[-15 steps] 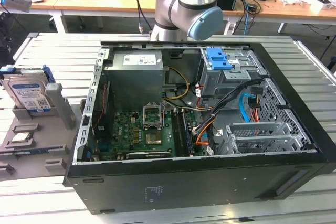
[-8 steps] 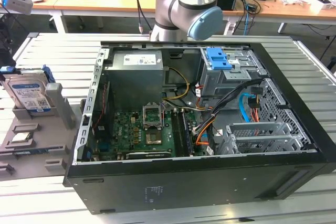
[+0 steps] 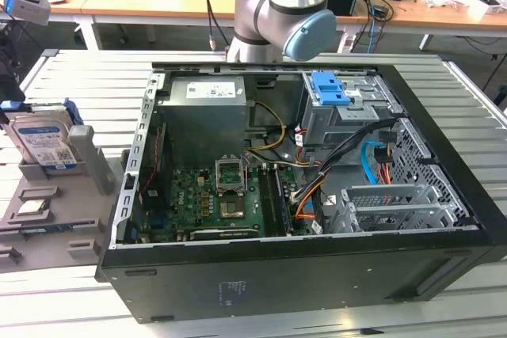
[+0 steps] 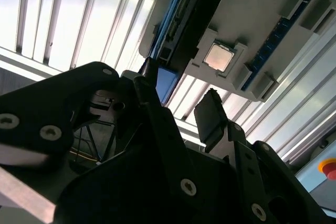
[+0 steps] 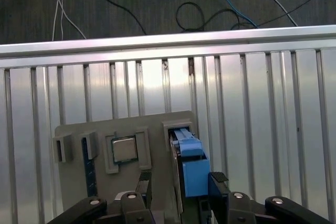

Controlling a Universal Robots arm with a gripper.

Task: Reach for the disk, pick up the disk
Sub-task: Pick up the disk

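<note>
At the lower middle of the first wrist view the fingers (image 5: 218, 182) are wide open, holding nothing, one on each side of the upright disk (image 5: 193, 169).

No legible text. White-and-blue label (image 3: 50, 149) on flat silver-grey metal disk (image 3: 33, 126), beside the black computer case (image 3: 317, 279): print too small to read.

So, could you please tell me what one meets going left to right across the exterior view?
Silver-grey rectangular disk with blue side rails → green circuit board → blue plastic latch → perforated silver metal cage.
</note>
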